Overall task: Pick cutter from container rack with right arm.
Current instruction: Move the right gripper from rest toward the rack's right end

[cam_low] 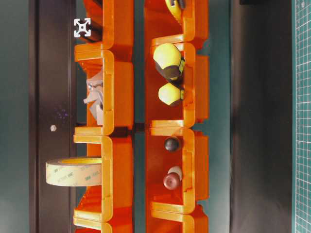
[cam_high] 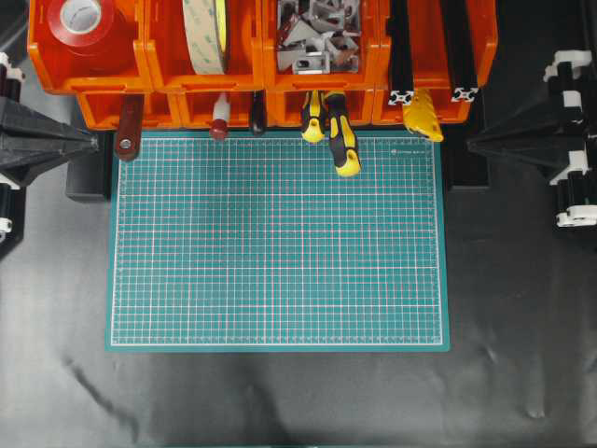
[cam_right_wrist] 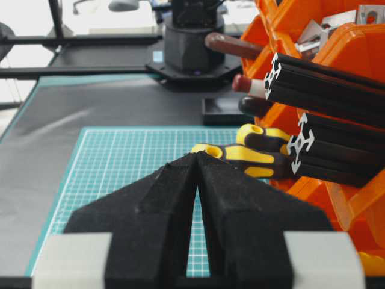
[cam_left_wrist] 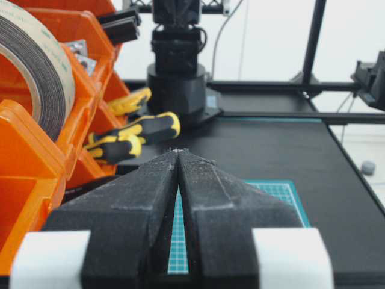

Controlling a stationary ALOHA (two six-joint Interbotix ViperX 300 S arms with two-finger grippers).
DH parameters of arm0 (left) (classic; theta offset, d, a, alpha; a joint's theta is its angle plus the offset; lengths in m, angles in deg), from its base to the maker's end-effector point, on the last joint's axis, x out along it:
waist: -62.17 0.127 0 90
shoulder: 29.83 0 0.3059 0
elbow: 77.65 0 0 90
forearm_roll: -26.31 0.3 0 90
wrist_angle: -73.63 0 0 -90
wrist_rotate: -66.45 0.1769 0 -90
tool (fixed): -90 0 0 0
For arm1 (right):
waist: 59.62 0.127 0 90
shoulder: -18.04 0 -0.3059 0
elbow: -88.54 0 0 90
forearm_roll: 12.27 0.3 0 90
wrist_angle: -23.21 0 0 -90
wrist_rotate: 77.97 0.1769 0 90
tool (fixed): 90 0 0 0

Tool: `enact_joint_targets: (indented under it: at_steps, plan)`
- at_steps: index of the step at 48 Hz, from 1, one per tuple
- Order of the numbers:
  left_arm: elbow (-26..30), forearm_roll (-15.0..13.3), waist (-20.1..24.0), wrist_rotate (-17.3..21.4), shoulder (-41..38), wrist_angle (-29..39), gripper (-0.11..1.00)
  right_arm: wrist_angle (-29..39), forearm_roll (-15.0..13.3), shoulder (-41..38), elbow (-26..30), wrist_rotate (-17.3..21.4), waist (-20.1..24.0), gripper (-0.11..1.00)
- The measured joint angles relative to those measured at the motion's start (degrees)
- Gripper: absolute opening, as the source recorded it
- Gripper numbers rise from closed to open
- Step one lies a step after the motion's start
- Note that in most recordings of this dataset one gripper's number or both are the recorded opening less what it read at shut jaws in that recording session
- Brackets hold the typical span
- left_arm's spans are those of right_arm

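Observation:
The yellow cutter (cam_high: 423,114) sticks out of the lower right bin of the orange container rack (cam_high: 168,75), its end over the mat's far right corner. It also shows in the left wrist view (cam_left_wrist: 131,100), and a yellow sliver of it shows at the right wrist view's lower right (cam_right_wrist: 372,264). My right gripper (cam_high: 469,142) is shut and empty, level with the cutter and a little to its right; in the right wrist view (cam_right_wrist: 197,155) its jaws meet at the tips. My left gripper (cam_high: 96,142) is shut and empty at the left of the mat, also in its wrist view (cam_left_wrist: 179,152).
Two yellow-and-black screwdrivers (cam_high: 336,131) hang out of the bin left of the cutter. Black aluminium extrusions (cam_high: 438,47) lie above the cutter. Tape rolls (cam_high: 207,33), metal brackets (cam_high: 317,33) and dark red handles (cam_high: 128,131) fill other bins. A green cutting mat (cam_high: 280,243) lies in front.

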Motion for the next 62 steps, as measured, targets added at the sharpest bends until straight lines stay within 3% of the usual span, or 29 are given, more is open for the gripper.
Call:
enact_joint_targets:
  at_steps: [8,24,34,49,57,62]
  plan:
    - [1.67,1.58,0.62,-0.88,-0.44,2.99,0.01,2.37,0.79,-0.26,1.76,2.37,1.67,0.02]
    - [4.66,1.76,1.93,-1.05,3.69,13.36,0.01,18.81,0.7,-2.2,8.26,3.25,6.86,0.02]
    - [5.89,1.76,2.99,-3.16,9.14,18.46,0.01,32.52,-2.02,-3.43,16.17,3.25,9.32,0.02]
    - [6.5,1.76,3.08,-10.46,12.83,25.22,0.01,52.91,-10.28,-11.34,25.14,4.39,15.64,0.02]
    - [6.5,1.76,3.16,-10.9,12.83,24.96,0.01,61.96,-17.14,-18.28,29.36,5.27,19.6,0.02]
    - [6.59,1.76,3.08,-10.9,12.83,24.87,0.01,68.47,-23.29,-22.06,31.55,9.14,22.85,0.02]
